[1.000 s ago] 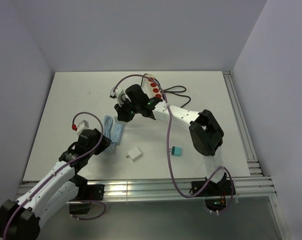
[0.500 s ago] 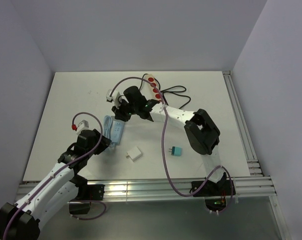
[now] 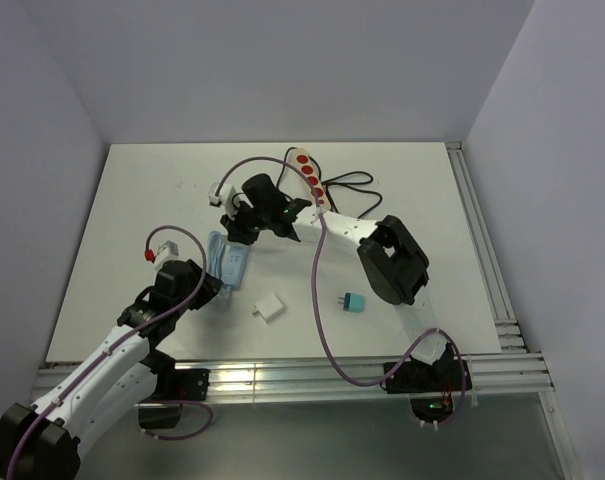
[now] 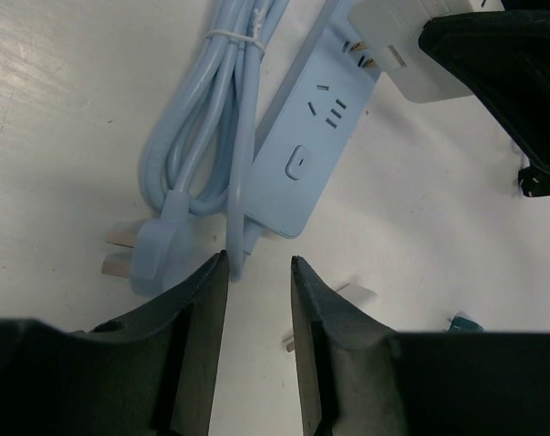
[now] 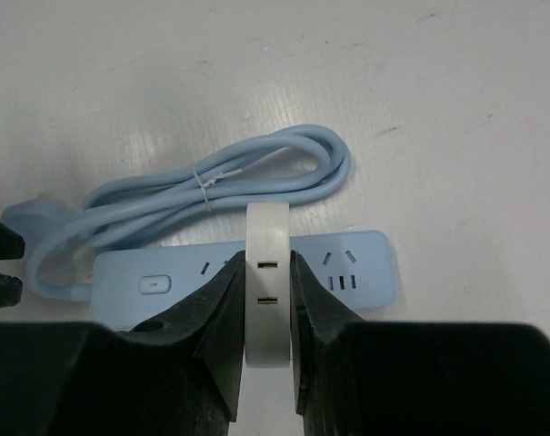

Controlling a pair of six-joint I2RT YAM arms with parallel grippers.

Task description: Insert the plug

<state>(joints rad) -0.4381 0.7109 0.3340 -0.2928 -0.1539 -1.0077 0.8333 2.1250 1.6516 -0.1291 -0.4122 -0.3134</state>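
Right pincer (image 5: 266, 304): clamped on the white plug (image 5: 267, 238), gripping its two flat sides.
Left pincer (image 4: 259, 283): jaws apart with a narrow gap and holding nothing, low over the near end of the blue power strip (image 4: 304, 159), where its cord (image 4: 231, 118) leaves.
Plug's place: in the air over the strip's far end, prongs just short of the sockets and not yet in.
Strip's place: flat on the table (image 3: 412, 190), left of the middle and nearer the front edge than the back.
Risk, aim: prongs may land beside the slots, since the plug sits off the socket line in the left wrist view.
Risk, sliding: the strip looks unheld, so a downward push could skid it.
Risk, left jaws: they may close on the cord rather than the strip's body and tug it askew.
Risk, grip: the plug could twist between the fingers under load.
Change: the right arm has shifted toward the left edge, and the left jaws have narrowed. The strip, the loose white adapter (image 3: 270, 308) and the teal plug (image 3: 352, 302) lie as before.
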